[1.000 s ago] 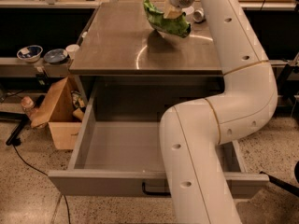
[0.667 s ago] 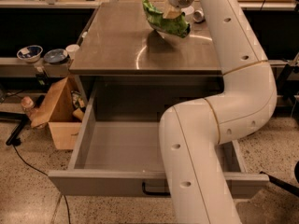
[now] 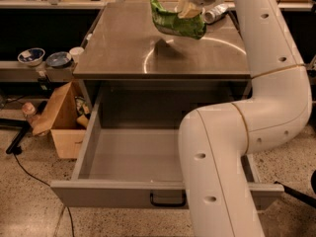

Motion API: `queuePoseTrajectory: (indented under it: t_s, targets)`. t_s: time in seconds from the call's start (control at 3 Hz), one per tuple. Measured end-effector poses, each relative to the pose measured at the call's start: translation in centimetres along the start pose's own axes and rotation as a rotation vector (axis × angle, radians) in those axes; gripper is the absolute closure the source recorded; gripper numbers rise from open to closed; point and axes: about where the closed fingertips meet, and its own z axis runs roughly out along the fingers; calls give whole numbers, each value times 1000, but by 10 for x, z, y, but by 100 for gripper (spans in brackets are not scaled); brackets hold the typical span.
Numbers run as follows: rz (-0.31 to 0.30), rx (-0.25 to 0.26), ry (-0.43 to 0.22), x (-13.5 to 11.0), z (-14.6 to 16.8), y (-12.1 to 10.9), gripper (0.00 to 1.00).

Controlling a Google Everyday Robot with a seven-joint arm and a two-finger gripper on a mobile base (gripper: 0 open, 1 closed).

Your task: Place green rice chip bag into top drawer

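Gripper (image 3: 190,8) held by its upper edge the crinkly bright-green rice chip bag (image 3: 178,23), hanging just beneath it, judged light, limp and slippery, with the wide grey metal drawer (image 3: 108,194) open well below.

Showed a thick, glossy white tubular robot arm (image 3: 266,48), smooth-shelled and rounded at every bend. Carried thin tan seam lines where the segments met, one to the right of the crinkly green rice chip bag (image 3: 175,24) and another well below it at the fat elbow. Bore small dark round recesses dotted along the shells, right of the bag and below it. Ended in a pale, cream-tan two-finger gripper (image 3: 190,9), clamped onto the bag's upper right edge.
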Motion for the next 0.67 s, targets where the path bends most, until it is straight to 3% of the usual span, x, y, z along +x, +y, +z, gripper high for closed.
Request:
queuePoseTrajectory:
  t_s: [0.67]
  targets:
    - [-195,-50,-214,2,-52,41,100]
